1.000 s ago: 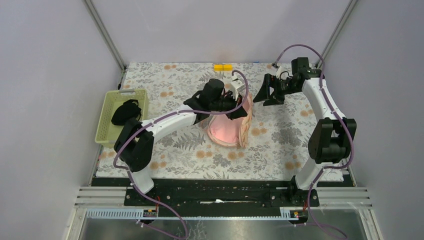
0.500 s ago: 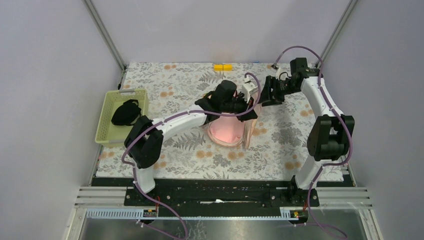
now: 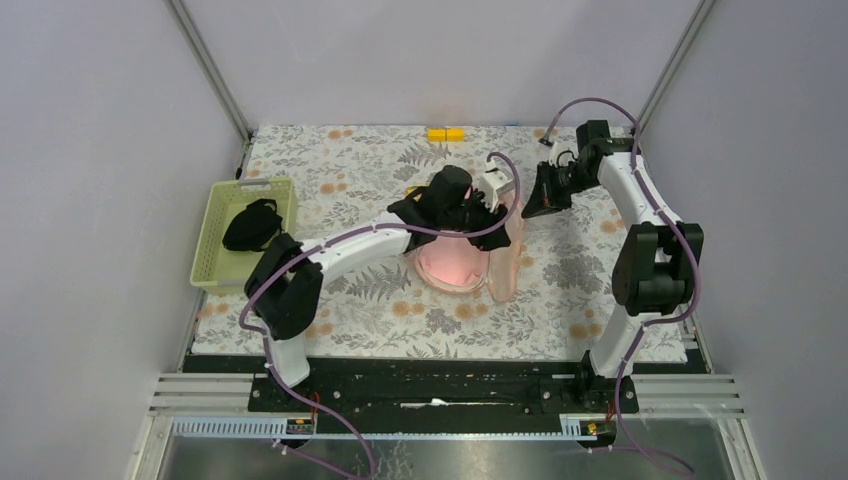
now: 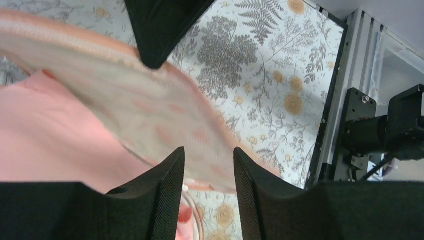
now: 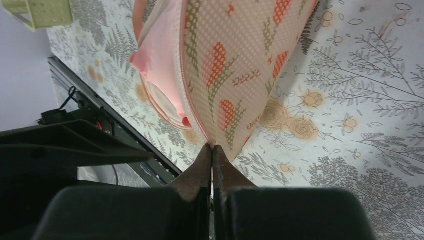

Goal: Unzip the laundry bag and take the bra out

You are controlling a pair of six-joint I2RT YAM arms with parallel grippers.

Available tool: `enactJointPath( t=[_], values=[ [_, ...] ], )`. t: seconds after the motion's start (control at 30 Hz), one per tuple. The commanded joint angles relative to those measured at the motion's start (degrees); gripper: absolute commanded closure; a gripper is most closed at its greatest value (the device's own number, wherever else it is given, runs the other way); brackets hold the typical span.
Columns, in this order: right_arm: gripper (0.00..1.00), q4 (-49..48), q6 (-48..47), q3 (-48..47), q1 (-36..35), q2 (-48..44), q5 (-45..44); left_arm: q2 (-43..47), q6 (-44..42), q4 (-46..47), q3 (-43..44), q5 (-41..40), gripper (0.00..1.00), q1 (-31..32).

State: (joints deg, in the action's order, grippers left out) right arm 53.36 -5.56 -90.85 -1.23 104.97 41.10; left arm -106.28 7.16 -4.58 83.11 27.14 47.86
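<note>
1. Laundry bag [image 3: 505,262]: at the centre of the surface [image 3: 350,160] and unzipped. Its printed flap stands on edge along the 3 o'clock side.
2. Pale-pink fabric [image 3: 448,262]: lies inside the opening. Cannot tell whether it is garment or lining.
3. Right end effector [image 5: 212,146]: fingers pressed tight together on the bag's piped rim, at the bag's 1 o'clock corner in the top view.
4. Left end effector [image 4: 206,152]: over the bag's 3 o'clock side. Fingers are parted by a narrow gap with nothing clamped between them, and the flap lies just beyond the tips.
5. Basket [image 3: 225,265]: at the surface's 9 o'clock edge, well apart from the bag. It holds a black garment [image 3: 250,225].
6. Yellow block [image 3: 446,134]: at the surface's 12 o'clock edge.
</note>
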Motion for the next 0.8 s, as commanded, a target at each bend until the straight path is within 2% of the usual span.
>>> enactJointPath(
  t=[0.0, 0.1, 0.27, 0.5, 0.6, 0.77],
  values=[
    [1.00, 2.2, -3.0, -1.1, 0.2, 0.2, -2.7, 10.4, -0.8, 4.1, -6.3, -3.4, 0.52, -1.4],
    [1.00, 2.2, -3.9, -1.0, 0.9, 0.2, -3.6, 15.4, -1.1, 5.7, -11.9, -8.6, 0.42, -1.9],
    [1.00, 2.2, -5.2, -0.8, 3.5, 0.5, -6.2, 17.6, -4.8, 0.1, -16.8, -17.1, 0.38, -2.0],
    [0.77, 1.4, -6.6, -0.1, 5.1, 0.7, -11.5, 19.3, -11.8, -0.1, -24.3, -21.9, 0.39, -2.2],
    [0.64, 0.8, -6.6, -0.2, 5.8, 1.0, -12.9, 19.7, -11.9, 0.6, -26.5, -23.6, 0.40, -2.2],
    [0.51, 0.1, -6.2, -0.6, 7.1, 1.7, -14.8, 19.3, -10.6, 4.2, -29.0, -25.2, 0.40, -1.3]
  ],
)
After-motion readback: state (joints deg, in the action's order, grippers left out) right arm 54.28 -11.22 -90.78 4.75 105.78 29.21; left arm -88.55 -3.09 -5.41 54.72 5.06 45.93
